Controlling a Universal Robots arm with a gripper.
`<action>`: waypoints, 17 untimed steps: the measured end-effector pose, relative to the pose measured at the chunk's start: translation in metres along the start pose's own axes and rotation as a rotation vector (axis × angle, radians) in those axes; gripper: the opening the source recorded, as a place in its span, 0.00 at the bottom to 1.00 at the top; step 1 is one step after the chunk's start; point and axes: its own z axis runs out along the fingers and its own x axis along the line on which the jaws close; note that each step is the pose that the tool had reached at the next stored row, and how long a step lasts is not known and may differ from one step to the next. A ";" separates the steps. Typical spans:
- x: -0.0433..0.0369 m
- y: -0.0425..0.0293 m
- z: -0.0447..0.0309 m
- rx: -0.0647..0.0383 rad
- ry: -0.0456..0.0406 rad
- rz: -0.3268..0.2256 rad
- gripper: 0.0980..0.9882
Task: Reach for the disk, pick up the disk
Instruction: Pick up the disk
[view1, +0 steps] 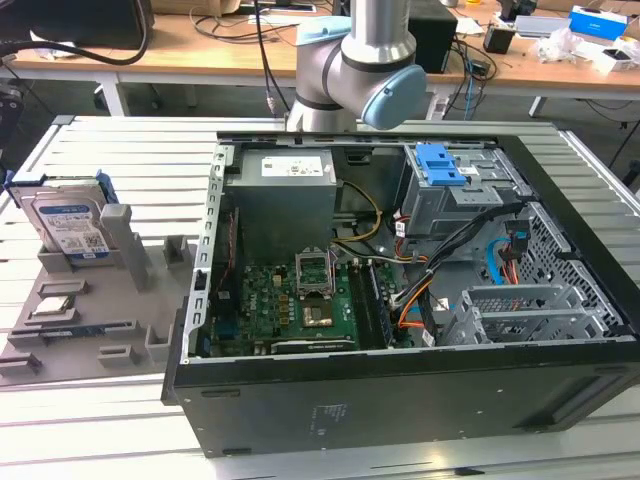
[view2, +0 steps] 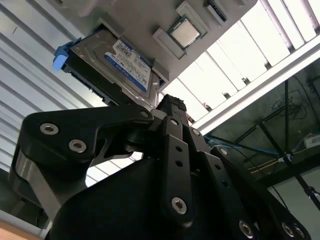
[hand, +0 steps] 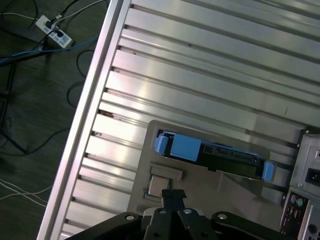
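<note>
disk (view1: 68, 225) upright in grey holder (view1: 120, 290) on table (view1: 110, 150), exterior view's left of computer case (view1: 400, 400). pincer (hand: 172, 196) clenched, empty, apart from disk. advice: spread jaws wide, square to flat faces, approach straight.

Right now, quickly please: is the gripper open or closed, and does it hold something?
Gripper: closed, holding nothing. The disk stands in its grey holder, apart from the gripper.
</note>
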 end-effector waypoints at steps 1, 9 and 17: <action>0.0000 0.0000 0.0000 0.000 0.0003 -0.006 0.01; 0.0000 0.0000 0.0000 0.000 0.0023 -0.061 0.01; 0.0000 0.0000 0.0000 0.000 0.0040 -0.104 0.01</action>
